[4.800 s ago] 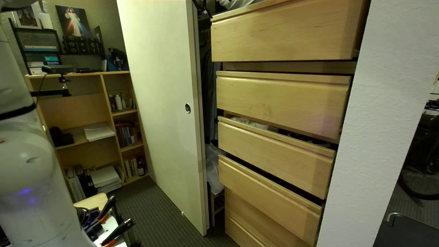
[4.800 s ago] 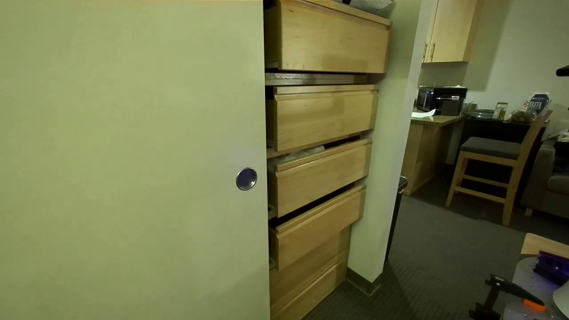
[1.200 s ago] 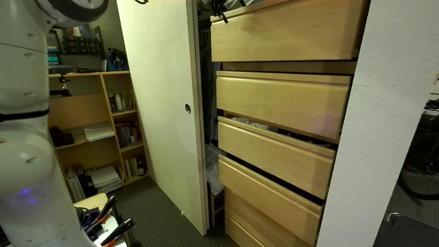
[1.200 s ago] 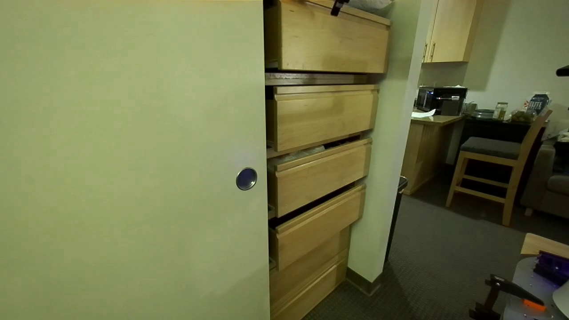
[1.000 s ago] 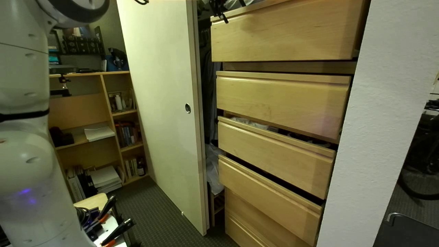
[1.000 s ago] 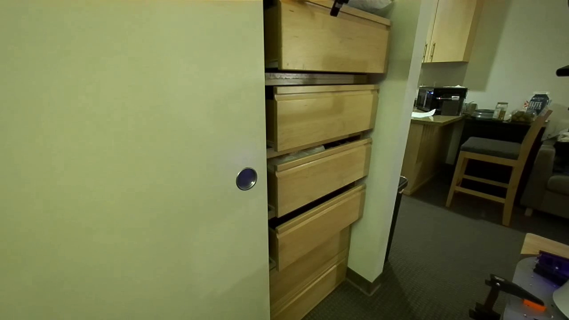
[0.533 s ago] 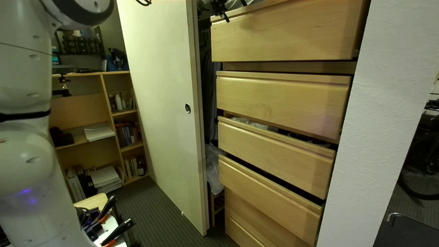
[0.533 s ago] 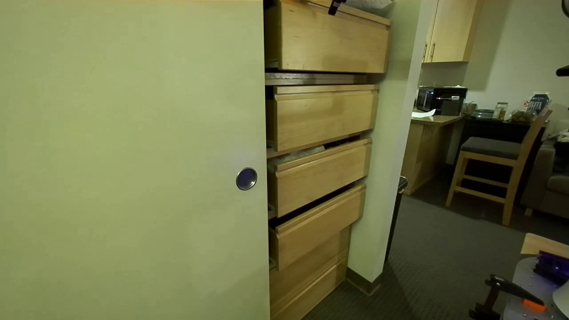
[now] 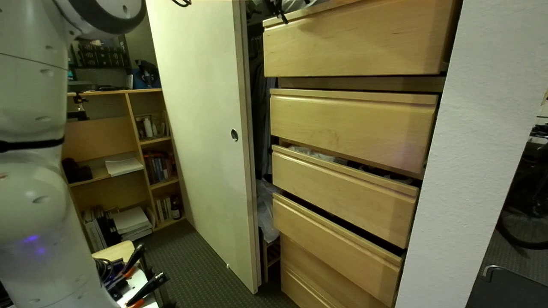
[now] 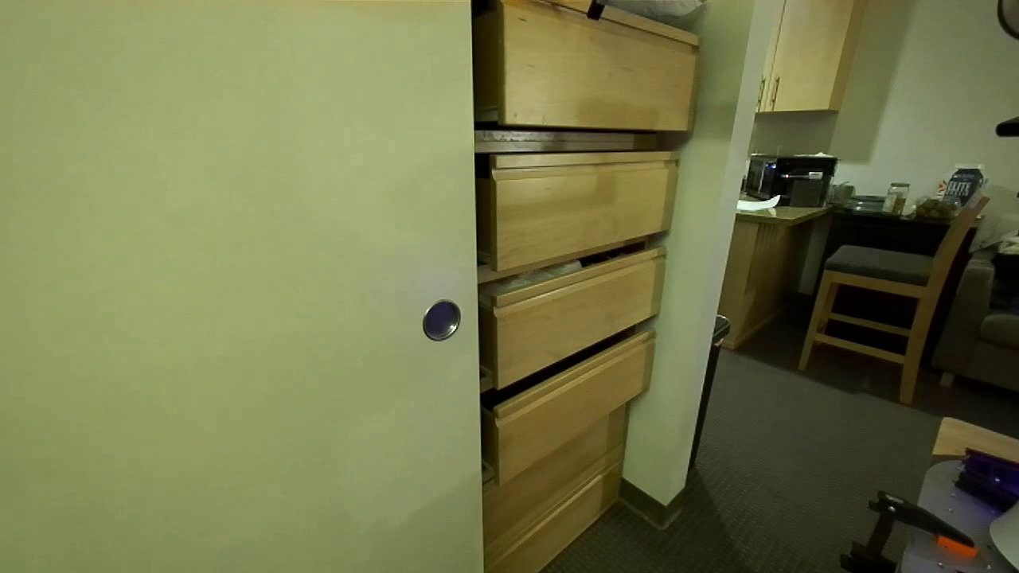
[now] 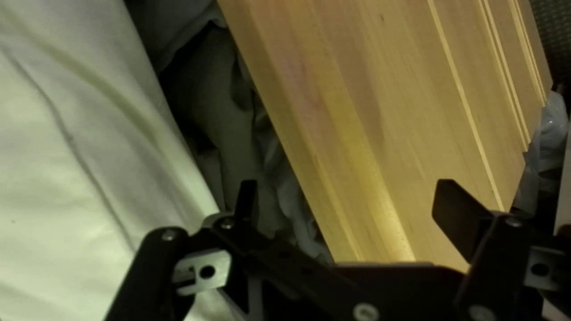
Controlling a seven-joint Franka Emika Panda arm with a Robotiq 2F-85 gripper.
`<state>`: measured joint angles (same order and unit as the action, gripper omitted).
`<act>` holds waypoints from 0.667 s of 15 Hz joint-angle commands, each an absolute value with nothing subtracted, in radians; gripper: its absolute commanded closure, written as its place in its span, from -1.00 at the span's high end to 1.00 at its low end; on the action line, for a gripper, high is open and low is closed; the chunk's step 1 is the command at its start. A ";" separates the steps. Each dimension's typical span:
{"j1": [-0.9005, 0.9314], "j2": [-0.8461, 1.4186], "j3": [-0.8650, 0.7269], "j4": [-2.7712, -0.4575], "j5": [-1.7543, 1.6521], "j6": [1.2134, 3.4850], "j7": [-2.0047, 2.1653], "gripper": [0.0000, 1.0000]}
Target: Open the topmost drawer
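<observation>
The topmost drawer has a wide, flat, pale blond wood front with no handle, seen in both exterior views [image 9: 355, 45] [image 10: 597, 72]. It stands out from the cabinet, and fabric shows behind its front. My gripper's black fingers show at the picture's top edge, at the drawer front's top rim [image 9: 280, 12] [image 10: 595, 9]. In the wrist view my gripper [image 11: 348, 191] is open. One finger is over the dark fabric behind the drawer front [image 11: 357, 111], the other over the front's outer side. I cannot tell whether either finger touches the wood.
Several lower drawers [image 9: 353, 130] below are partly pulled out. A tall cream sliding door [image 9: 201, 128] with a round dark pull stands beside them. A white wall [image 9: 479, 128] borders the other side. White cloth [image 11: 80, 156] lies beside the drawer front in the wrist view.
Since the oldest frames the arm has swung in and the gripper has come to the drawer's top rim. In the last half second the fingers rose slightly. The drawer has not visibly moved.
</observation>
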<state>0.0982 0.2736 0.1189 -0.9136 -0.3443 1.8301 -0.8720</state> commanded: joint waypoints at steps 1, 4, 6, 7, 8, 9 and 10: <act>0.100 0.296 0.118 -0.906 -0.354 1.837 -0.891 1.00; 0.101 0.312 0.119 -0.913 -0.354 1.836 -0.891 1.00; 0.102 0.321 0.120 -0.916 -0.352 1.832 -0.892 1.00; 0.103 0.324 0.121 -0.918 -0.349 1.827 -0.893 1.00; 0.103 0.323 0.124 -0.920 -0.337 1.805 -0.893 1.00; 0.102 0.312 0.128 -0.939 -0.328 1.795 -0.894 1.00; 0.104 0.303 0.130 -0.951 -0.321 1.780 -0.892 1.00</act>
